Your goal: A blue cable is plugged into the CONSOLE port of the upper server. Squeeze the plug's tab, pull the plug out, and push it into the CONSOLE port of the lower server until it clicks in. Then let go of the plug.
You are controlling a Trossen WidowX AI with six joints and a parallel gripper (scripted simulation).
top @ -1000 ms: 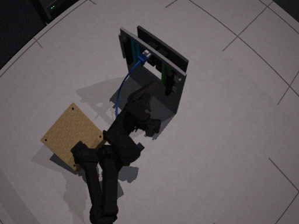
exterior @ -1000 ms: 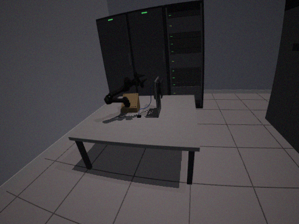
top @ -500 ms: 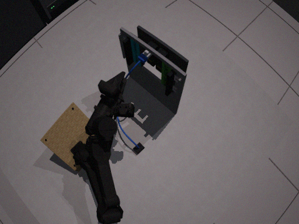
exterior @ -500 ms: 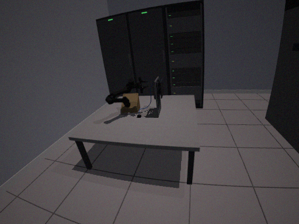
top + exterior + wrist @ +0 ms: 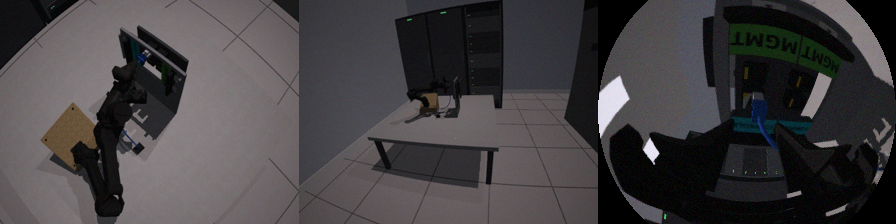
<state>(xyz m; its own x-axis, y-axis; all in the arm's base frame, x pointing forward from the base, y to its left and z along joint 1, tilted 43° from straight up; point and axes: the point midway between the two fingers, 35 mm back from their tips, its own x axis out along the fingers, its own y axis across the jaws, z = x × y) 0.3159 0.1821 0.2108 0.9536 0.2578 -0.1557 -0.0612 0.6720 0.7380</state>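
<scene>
My gripper [image 5: 136,62] [image 5: 449,84] [image 5: 754,124] is partly open, nothing clamped, fingers apart either side of the line to the plug. Blue plug [image 5: 142,57] [image 5: 759,108] is at the upright panel [image 5: 163,59] [image 5: 455,88] [image 5: 776,75], just ahead of my fingertips. Can't tell how deep it sits in its port.

Plug direction: pale clear end toward the panel, blue body toward me. Long axis runs lower left to upper right in the top view, roughly square to the panel's long top edge. In the wrist view the clear end is up, blue body below it. Blue cable [image 5: 130,138] [image 5: 449,100] [image 5: 767,136] leaves the body's back end, slanting down and right in the wrist view; its other end meets a small black block [image 5: 138,149] [image 5: 438,116] on the table [image 5: 204,131] [image 5: 430,128].

Writing: green strip [image 5: 765,41] reads MGMT twice, black letters, upside down in the wrist view. Teal strip [image 5: 793,127] near the plug has lettering, too dark and small to read. Yellow marks on the dark ports [image 5: 799,80]. No brand legible.

Wooden block [image 5: 67,131] [image 5: 430,100] is on the table, apart from the panel; lit server cabinets [image 5: 445,44] behind.
</scene>
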